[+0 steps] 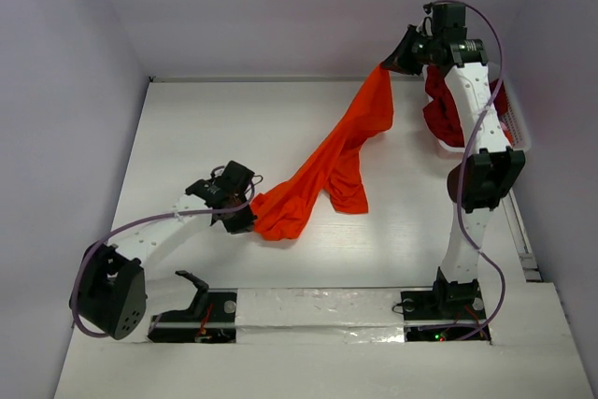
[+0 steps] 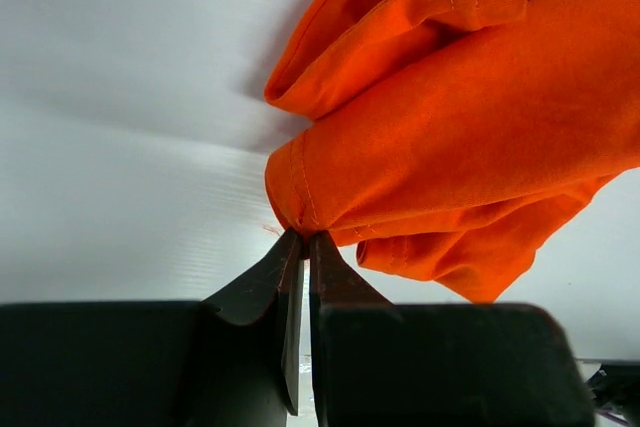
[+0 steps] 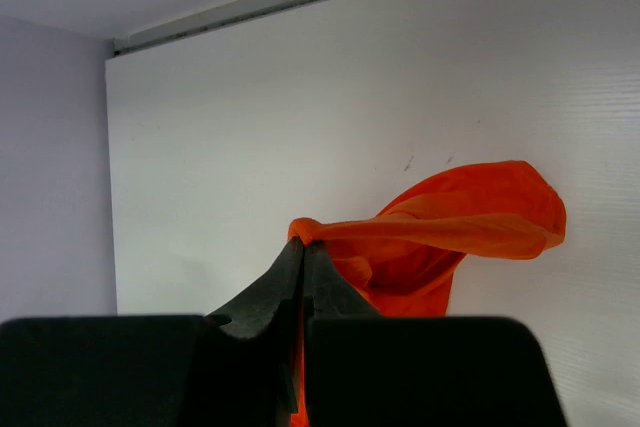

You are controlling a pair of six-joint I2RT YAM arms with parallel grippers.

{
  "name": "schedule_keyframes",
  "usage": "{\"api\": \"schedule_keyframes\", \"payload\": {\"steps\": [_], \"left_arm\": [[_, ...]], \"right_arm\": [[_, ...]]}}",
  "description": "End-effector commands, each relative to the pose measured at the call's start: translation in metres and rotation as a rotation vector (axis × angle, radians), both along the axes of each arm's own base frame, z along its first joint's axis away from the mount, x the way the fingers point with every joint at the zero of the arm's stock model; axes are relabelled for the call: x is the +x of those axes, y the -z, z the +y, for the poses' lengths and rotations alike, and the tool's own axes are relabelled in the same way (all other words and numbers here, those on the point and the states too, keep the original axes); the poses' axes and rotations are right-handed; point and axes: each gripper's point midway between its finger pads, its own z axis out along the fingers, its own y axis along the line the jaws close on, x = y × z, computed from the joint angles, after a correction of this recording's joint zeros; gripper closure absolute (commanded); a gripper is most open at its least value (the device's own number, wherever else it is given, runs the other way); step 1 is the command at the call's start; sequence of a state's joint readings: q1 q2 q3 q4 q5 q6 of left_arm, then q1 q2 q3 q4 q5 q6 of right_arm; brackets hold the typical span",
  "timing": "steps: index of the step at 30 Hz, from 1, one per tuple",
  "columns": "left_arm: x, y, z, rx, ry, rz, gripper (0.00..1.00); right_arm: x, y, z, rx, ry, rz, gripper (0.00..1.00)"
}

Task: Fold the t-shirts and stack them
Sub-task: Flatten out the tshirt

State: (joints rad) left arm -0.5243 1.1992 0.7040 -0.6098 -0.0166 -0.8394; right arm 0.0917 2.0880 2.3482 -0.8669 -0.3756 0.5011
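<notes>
The left gripper [image 2: 303, 239] is clenched on a stitched hem corner of the orange tee [image 1: 327, 161]. The cloth bunches just past its tips and to their right, low by the table [image 1: 206, 128]. The right gripper [image 3: 303, 244] is pinched shut on another edge of the same tee, held high at the far side, and the cloth falls away below and to the left of its tips. Between the two grips the tee runs as one long diagonal band, near-left to far-right, slack and twisted, with a loose lobe drooping from its middle. Each arm holds an end, so neither is nearer. Flattening it likely calls for drawing the ends apart along that axis. A dark red tee [image 1: 437, 114] lies in the basket [image 1: 523, 142] beside the right arm.
</notes>
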Motion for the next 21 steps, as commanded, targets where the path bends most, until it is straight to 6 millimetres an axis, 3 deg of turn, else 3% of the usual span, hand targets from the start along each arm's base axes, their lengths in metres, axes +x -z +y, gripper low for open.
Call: {"api": "schedule_keyframes", "payload": {"steps": [1,4,11,19,21], "left_arm": [[0.015,-0.029,0.003,0.004,-0.043,-0.079,1.00],[0.028,-0.051,0.005,0.004,-0.061,-0.126,1.00],[0.070,-0.121,0.011,-0.011,-0.089,-0.260,1.00],[0.119,-0.172,0.063,0.027,-0.177,-0.376,1.00],[0.128,-0.191,0.067,0.034,-0.174,-0.417,1.00]], "right_arm": [[0.009,-0.029,-0.021,0.023,0.029,-0.085,1.00],[0.010,-0.028,-0.031,0.034,0.038,-0.080,1.00],[0.003,-0.038,-0.029,0.041,0.027,-0.097,1.00],[-0.017,-0.076,-0.026,0.078,-0.002,-0.169,1.00],[-0.025,-0.090,-0.030,0.081,0.001,-0.197,1.00]]}}
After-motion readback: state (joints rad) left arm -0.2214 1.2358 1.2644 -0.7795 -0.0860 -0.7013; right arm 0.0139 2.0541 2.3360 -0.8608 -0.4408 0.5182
